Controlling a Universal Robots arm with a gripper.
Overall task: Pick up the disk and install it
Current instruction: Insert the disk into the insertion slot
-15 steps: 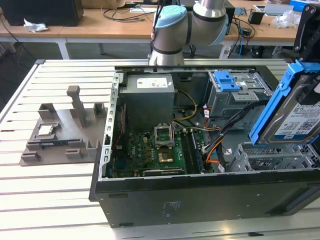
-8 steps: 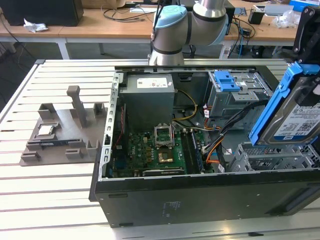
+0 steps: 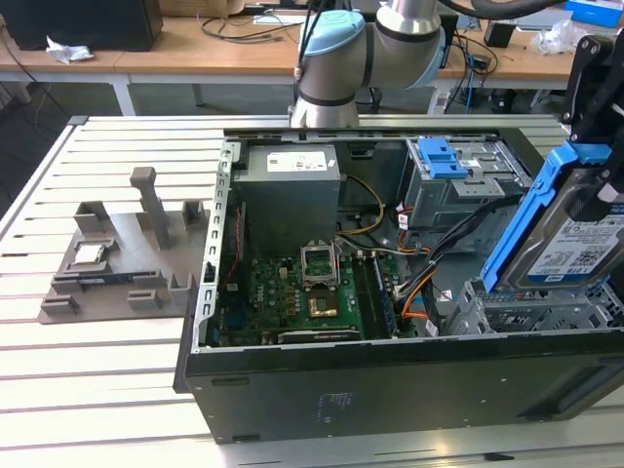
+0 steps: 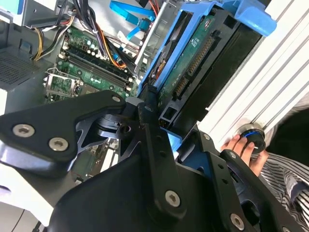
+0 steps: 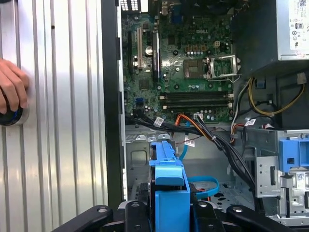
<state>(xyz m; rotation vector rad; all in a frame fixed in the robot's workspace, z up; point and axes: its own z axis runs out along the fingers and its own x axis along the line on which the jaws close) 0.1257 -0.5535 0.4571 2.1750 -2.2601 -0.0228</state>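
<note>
The disk (image 3: 575, 244) hangs tilted on edge above the open computer case's (image 3: 390, 380) corner at the exterior view's right, its silver face and blue-and-white label showing between blue side rails. My gripper (image 3: 597, 161) comes down from above and is shut on it. In the second wrist view the black fingers (image 4: 149, 121) clamp the disk (image 4: 193, 63), whose green circuit-board underside faces the camera. In the first wrist view the disk (image 5: 169, 193) shows edge-on as a blue rail between the gripper (image 5: 169, 215) links, over a grey metal bay (image 5: 140, 159) inside the case.
A grey drive cage with a blue latch (image 3: 458, 175) stands at the case's back. Orange and black cables (image 3: 429, 283) cross beside the motherboard (image 3: 292, 302). A grey fixture (image 3: 117, 263) holding a small chip (image 3: 90, 255) sits on the slatted table. A person's hand (image 5: 12, 87) rests on a round button.
</note>
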